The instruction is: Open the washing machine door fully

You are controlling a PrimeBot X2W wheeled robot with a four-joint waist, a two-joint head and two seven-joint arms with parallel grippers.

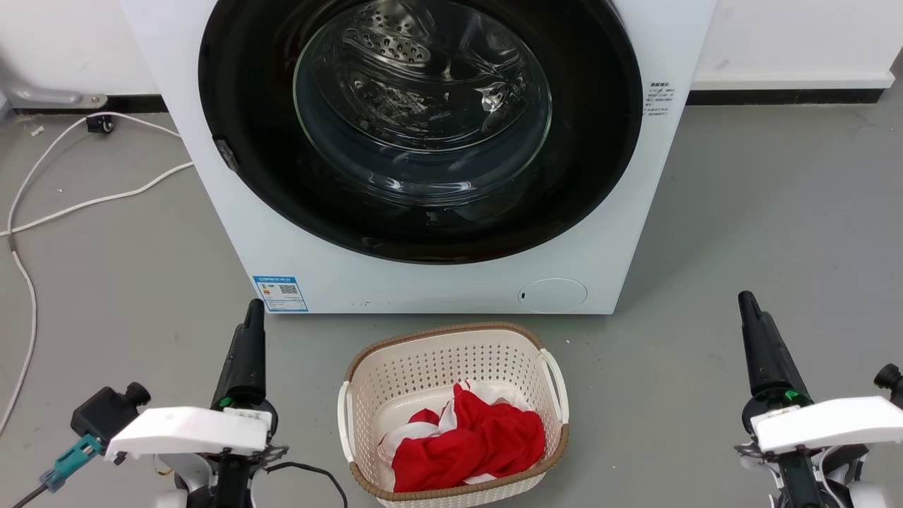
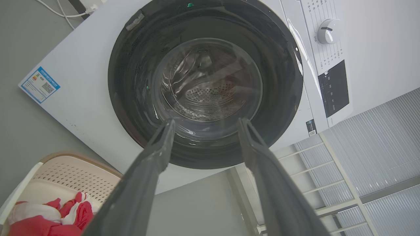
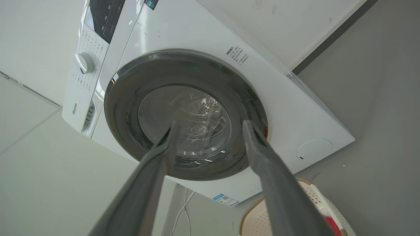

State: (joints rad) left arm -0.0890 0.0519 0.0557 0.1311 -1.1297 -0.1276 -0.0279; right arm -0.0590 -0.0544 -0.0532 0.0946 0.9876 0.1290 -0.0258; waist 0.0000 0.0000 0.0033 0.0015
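head view had the washing machine door (image 1: 423, 127) shut flush on the washing machine (image 1: 423, 282), upper centre of frame. left pincer (image 1: 250, 324) at lower left and right pincer (image 1: 749, 314) at lower right sat well apart from it, door up-frame of both. wrist views showed both spread, grasping nothing. small grey tab (image 1: 226, 155) on the door's left rim lay nearer the left pincer, probably the pull point.

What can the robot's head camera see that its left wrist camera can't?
Head view: the round flap low on the washing machine, and the right tool. Left wrist view: the knob and dark control panel. Both: the shut washing machine door, the blue label, and the basket holding red cloth.
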